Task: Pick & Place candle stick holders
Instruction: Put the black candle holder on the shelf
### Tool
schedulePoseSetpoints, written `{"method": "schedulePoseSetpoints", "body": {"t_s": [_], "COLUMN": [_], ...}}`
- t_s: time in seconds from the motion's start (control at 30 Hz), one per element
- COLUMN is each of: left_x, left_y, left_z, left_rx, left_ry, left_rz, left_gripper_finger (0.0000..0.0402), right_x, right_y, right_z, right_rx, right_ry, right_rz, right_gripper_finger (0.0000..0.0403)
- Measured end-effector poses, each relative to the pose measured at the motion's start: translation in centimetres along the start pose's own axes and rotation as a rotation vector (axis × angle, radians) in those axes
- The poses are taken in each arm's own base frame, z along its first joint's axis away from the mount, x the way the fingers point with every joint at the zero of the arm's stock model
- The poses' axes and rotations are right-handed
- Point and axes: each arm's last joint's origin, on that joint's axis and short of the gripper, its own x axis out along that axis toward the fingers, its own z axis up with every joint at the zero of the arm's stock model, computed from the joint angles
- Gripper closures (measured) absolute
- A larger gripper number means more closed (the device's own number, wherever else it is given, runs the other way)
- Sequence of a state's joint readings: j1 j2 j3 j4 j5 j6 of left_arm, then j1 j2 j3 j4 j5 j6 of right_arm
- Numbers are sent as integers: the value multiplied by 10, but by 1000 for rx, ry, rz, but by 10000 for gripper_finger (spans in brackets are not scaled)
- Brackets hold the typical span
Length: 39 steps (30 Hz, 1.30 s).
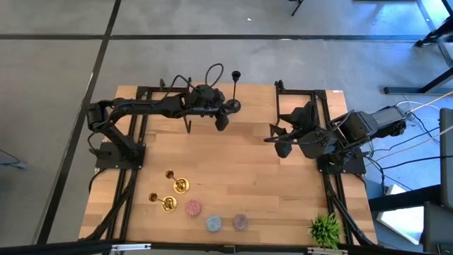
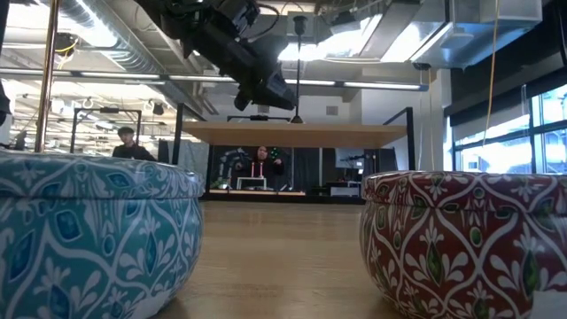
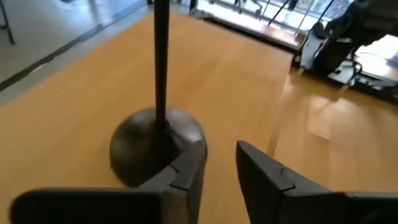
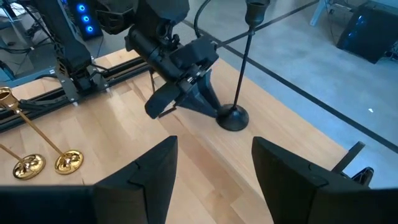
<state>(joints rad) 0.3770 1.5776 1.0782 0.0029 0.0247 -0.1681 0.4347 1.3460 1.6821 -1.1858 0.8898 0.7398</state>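
The left claw (image 1: 222,120) hangs above the far middle of the table (image 1: 233,177), fingers only slightly apart and holding nothing; in the left wrist view the two dark fingers (image 3: 186,168) stand apart with bare wood between them. Just beside the claw, on its far side, stands the black stick (image 1: 234,91): a thin, straight, matte black stem rising upright from a round, domed dark base (image 3: 155,146), with a small cup at the top (image 4: 256,11). One finger lies just at the edge of the base; whether it touches cannot be told. Well apart from the claw, toward the near left of the table, stand two gold sticks (image 1: 174,183) (image 1: 163,202), shiny, with slim stems on round bases, close to one another. Beyond them along the near edge sit three squat round holders in a loose row: pink (image 1: 193,208), light blue (image 1: 213,224) and purple (image 1: 241,222). A green plant (image 1: 325,229) stands at the near right corner. The right claw (image 1: 282,145) waits at the right side of the table, well apart from the black stick, fingers (image 4: 149,171) spread and empty.
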Motion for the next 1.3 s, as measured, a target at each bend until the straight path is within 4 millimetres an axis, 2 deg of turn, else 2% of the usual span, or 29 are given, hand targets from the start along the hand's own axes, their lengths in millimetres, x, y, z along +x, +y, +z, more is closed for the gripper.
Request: {"method": "schedulePoseSetpoints", "body": {"t_s": [0.13, 0.23, 0.7, 0.93, 1.3], "left_x": [0, 0, 3, 12, 22], "left_y": [-3, -6, 10, 9, 9], "left_z": [-5, -5, -6, -9, -11], "left_rx": [20, 37, 31, 11, 2], "left_ry": [41, 36, 49, 50, 18], "left_rz": [17, 53, 67, 1, 16], "left_gripper_finger": [382, 397, 400, 400, 400], "right_x": [0, 0, 0, 0, -1], "right_y": [0, 0, -2, -2, -5], "right_z": [0, 0, 1, 1, 1], "right_rx": [-8, -8, -18, -27, -34], "right_ry": [0, 0, -5, -7, -2], "right_rz": [0, 0, -8, -12, -17], "right_gripper_finger": [192, 192, 192, 192, 192]}}
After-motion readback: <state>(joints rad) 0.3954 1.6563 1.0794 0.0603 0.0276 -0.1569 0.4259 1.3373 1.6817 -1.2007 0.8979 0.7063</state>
